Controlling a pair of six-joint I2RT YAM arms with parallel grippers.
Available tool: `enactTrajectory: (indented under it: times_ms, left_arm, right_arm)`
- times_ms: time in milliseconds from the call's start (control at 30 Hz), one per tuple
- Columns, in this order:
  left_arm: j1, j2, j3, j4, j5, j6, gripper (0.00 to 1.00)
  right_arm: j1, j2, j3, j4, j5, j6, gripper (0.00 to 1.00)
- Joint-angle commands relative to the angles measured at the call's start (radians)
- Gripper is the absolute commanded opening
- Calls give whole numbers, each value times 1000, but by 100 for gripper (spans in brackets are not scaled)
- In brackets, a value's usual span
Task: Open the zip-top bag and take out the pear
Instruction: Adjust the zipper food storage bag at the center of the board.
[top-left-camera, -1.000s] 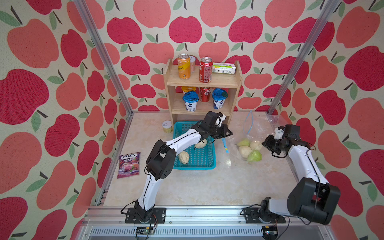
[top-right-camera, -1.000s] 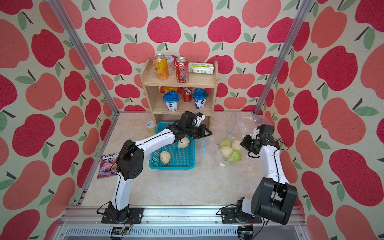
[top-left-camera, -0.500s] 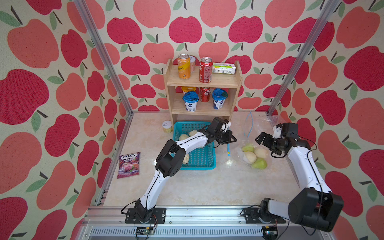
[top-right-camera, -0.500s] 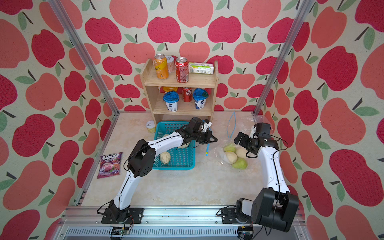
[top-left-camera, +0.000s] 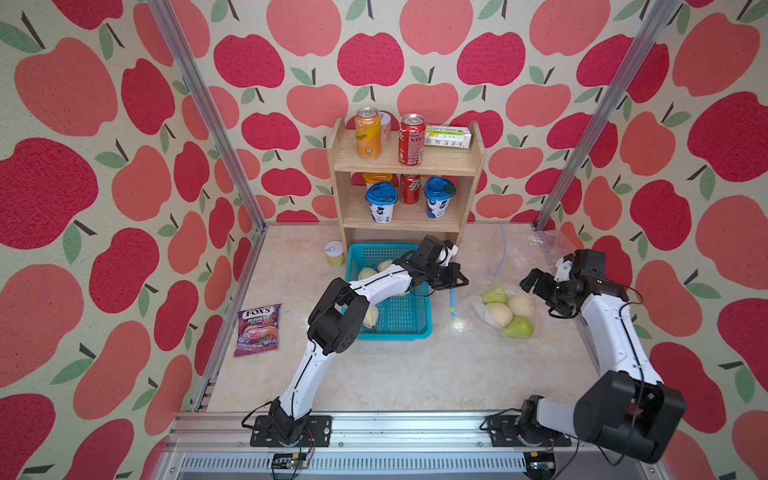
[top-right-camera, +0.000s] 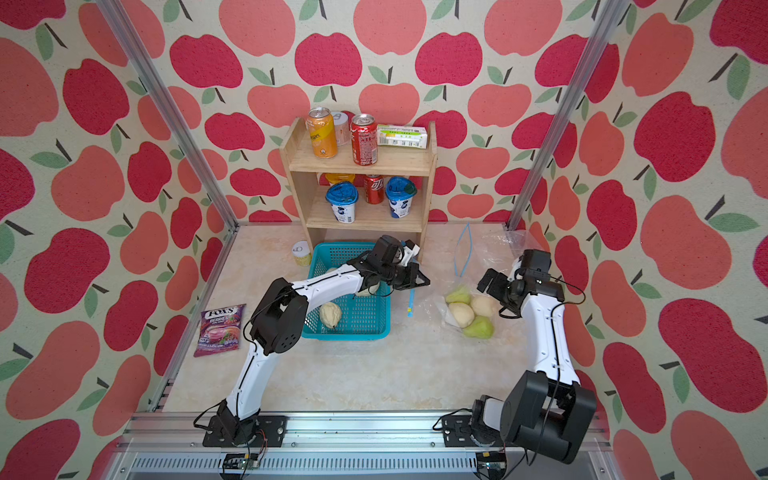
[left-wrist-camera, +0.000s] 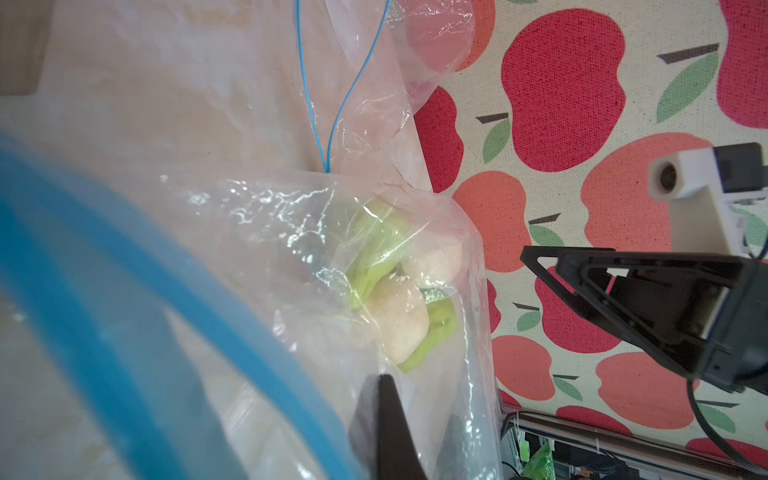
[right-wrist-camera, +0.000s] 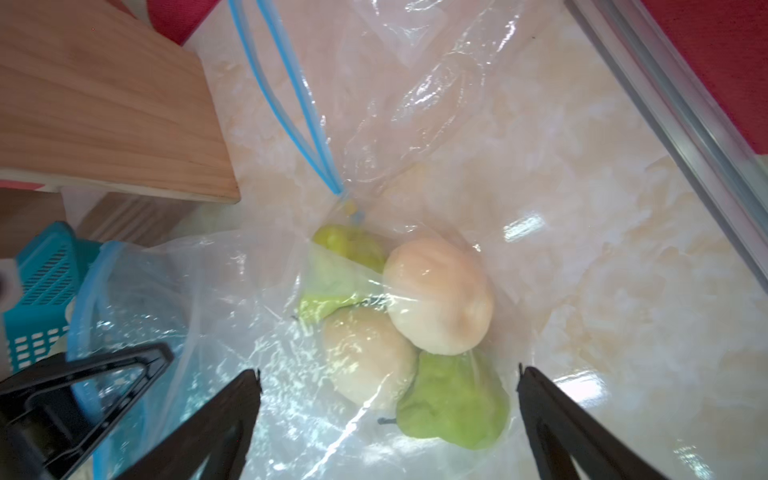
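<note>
Bag (right-wrist-camera: 232, 291) mouth looks open, its rim pinched in left gripper (top-left-camera: 455, 281); right gripper (right-wrist-camera: 387, 370) spread wide just above; green pear (right-wrist-camera: 453, 403) inside, not yet taken out

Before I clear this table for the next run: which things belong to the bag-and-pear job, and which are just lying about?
Job: zip-top bag; green pears and pale fruit inside it; left gripper, shut on the bag's blue edge; right gripper, open near the fruit.
Lying about: wooden shelf with cans and cups; candy packet; small jar; teal basket.
</note>
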Motion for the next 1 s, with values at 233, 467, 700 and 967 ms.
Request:
enactTrajectory:
  times_ms: [233,467,700,967]
  left_arm:
    - [31,-88,-79,-2,-3,36,0]
    - [46,-110,-162,26,-10,41,1]
    - [50,-115,-193,45,-17,31,2]
    - [48,-22,-55,67,21,12,4]
  right_arm:
    - [-28,79,-163,97,-77,46,99]
    - [-25,112,-192,218,-237,68,30]
    - [26,53,-76,140,-164,39,0]
    - [84,44,161,-2,-229,11,0]
